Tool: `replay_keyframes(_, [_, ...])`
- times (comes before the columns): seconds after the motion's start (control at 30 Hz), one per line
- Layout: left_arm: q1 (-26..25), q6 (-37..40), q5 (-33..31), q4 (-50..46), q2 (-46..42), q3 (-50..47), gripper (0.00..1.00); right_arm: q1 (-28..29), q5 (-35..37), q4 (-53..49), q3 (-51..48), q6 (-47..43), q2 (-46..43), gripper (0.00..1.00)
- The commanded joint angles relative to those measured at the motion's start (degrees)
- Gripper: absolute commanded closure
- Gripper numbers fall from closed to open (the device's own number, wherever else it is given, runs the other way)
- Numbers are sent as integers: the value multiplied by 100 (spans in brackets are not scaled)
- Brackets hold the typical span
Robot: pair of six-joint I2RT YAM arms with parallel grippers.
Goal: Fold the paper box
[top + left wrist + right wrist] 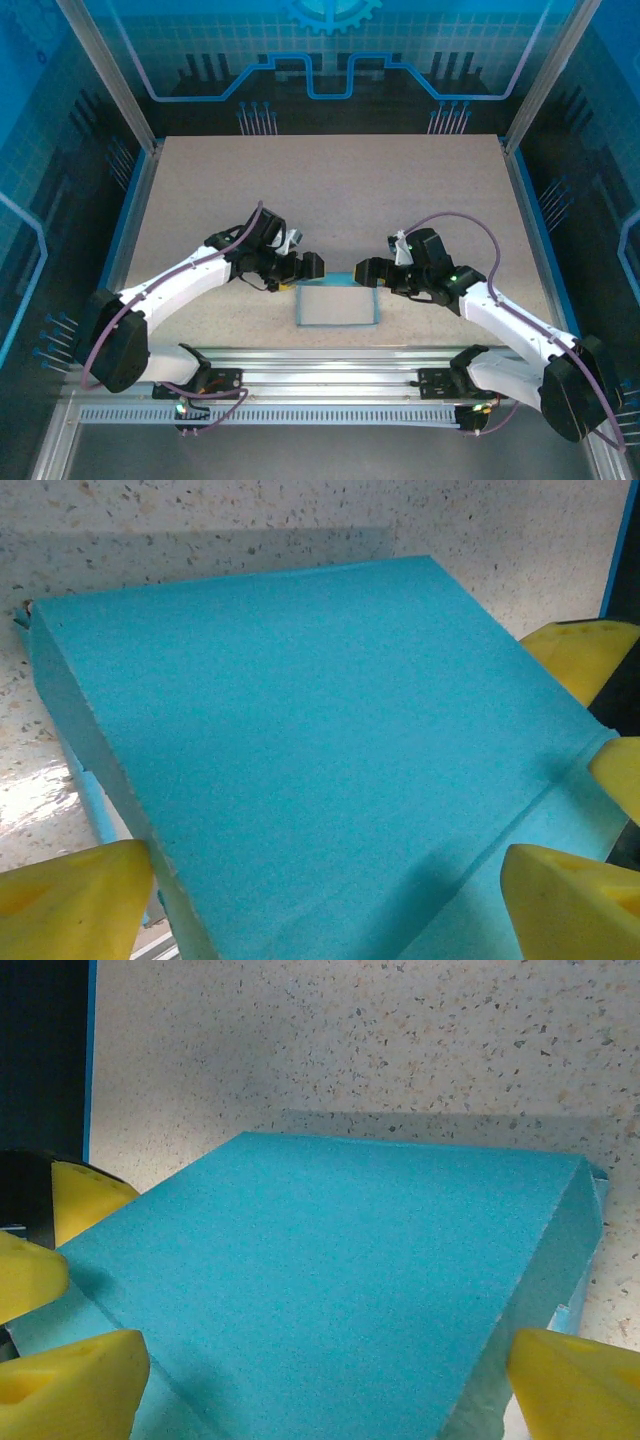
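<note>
Top view: the paper box (pixel 340 306) lies as a flat rectangle at lower centre of the table (pixel 330 190). The left gripper (pixel 312 266) and right gripper (pixel 362 272) meet at its upper edge.

Left wrist view: yellow fingers (pixel 70 905) stand wide apart, straddling the box's blue face (pixel 300 730).

Right wrist view: fingers (pixel 580 1385) are again wide across the blue face (pixel 340 1260), nothing clamped.

The box looks nearly formed. The next move probably calls for both arms pressing evenly to tuck the creased flap.

Paper box (pixel 339 306) on table (pixel 330 190) nr front edge, left tool (pixel 312 266) at far-left corner, right tool (pixel 364 271) far-right.
</note>
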Motion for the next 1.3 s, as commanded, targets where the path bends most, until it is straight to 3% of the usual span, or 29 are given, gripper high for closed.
replay_keyframes(0.0, [-56, -230, 380, 438, 56, 130, 10, 27, -205, 171, 154, 90, 71, 8])
replay_keyframes(0.2, [-50, -242, 315, 512, 73, 141, 10, 19, -210, 49, 397, -43, 154, 9])
replay_keyframes(0.43, [70, 221, -13, -75, 182, 556, 9, -56, 52, -663, 940, -486, 331, 9])
replay_keyframes(0.63, [154, 316, 89, -107, 433, 771, 8, -87, 52, -848, 1147, -603, 478, 9])
replay_keyframes(0.9, [157, 247, 257, 39, 592, 760, 8, -95, 78, -718, 909, -612, 607, 11])
replay_keyframes(1.27, [88, -18, 274, 414, 233, -132, 9, -87, 53, -377, 290, -507, 366, 21])
